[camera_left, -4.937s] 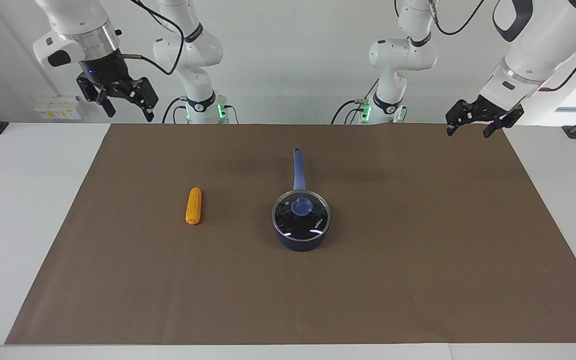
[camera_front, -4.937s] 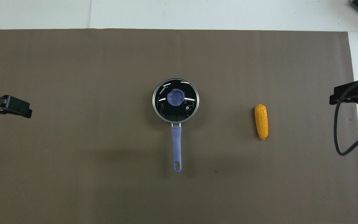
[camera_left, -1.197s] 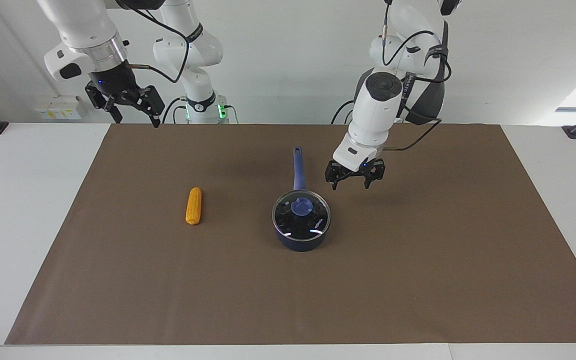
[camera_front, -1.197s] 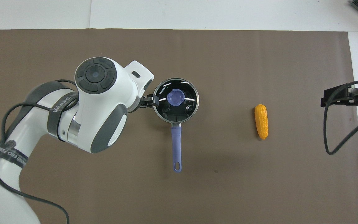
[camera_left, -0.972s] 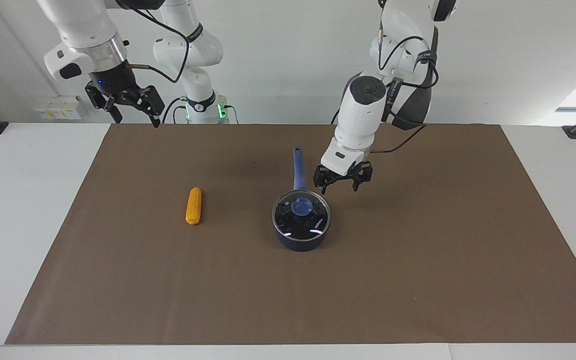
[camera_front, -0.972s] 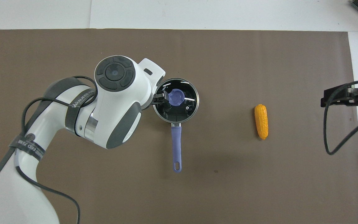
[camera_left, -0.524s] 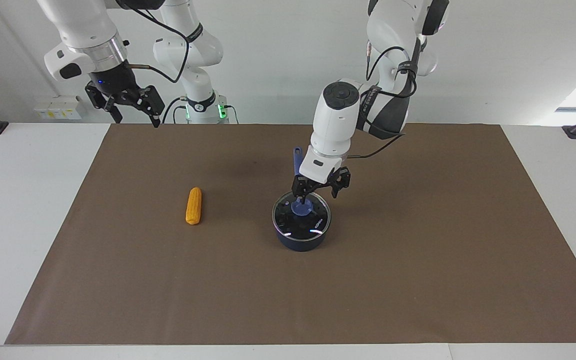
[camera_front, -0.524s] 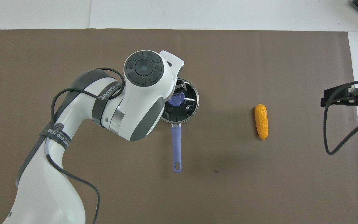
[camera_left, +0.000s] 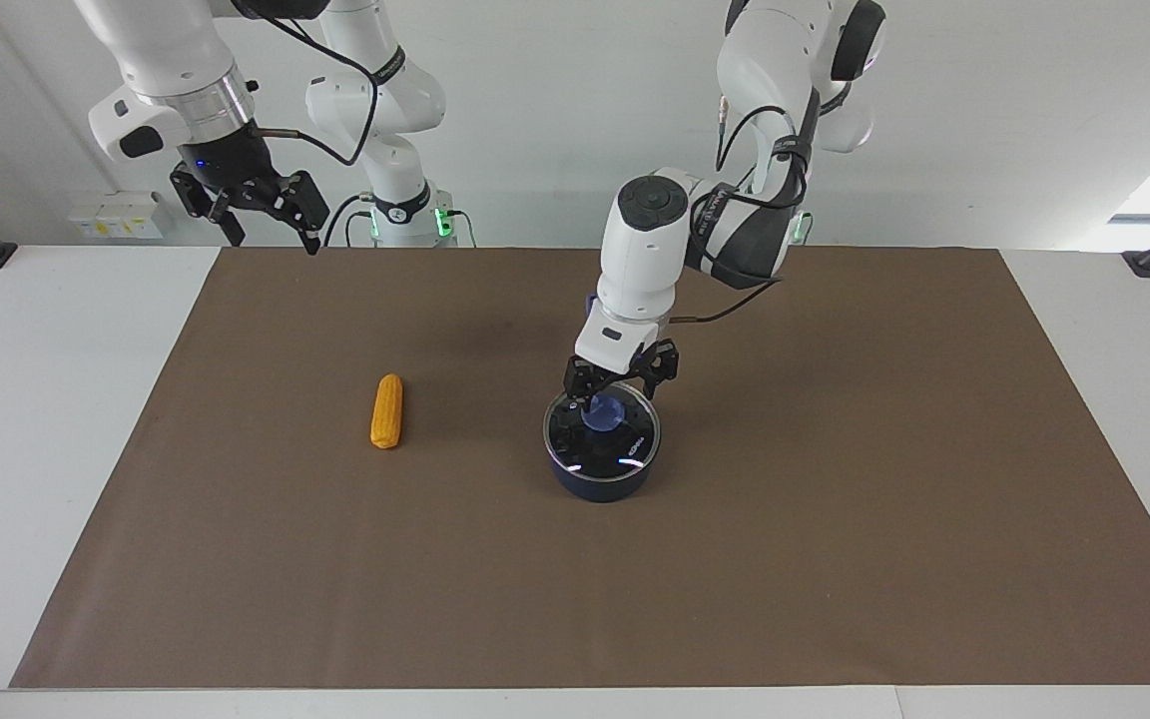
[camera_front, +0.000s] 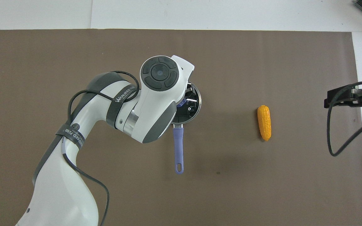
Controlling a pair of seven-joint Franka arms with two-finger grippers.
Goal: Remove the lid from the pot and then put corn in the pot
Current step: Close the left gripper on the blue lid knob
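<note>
**Left gripper poised over the lidded pot**

Left gripper (camera_left: 619,392) down over the lid (camera_left: 602,431), fingers apart either side of the blue knob (camera_left: 603,413), not closed on it; whether the tips touch the knob or glass cannot be told; lid seated on the pot (camera_left: 600,481) at mid-table on the brown mat (camera_left: 835,499); handle (camera_front: 178,150) pointing toward the robots; corn (camera_left: 387,410) flat on the mat, well apart from the pot, toward the right arm's end; right gripper (camera_left: 254,207) waiting high over that end of the mat, fingers spread.
</note>
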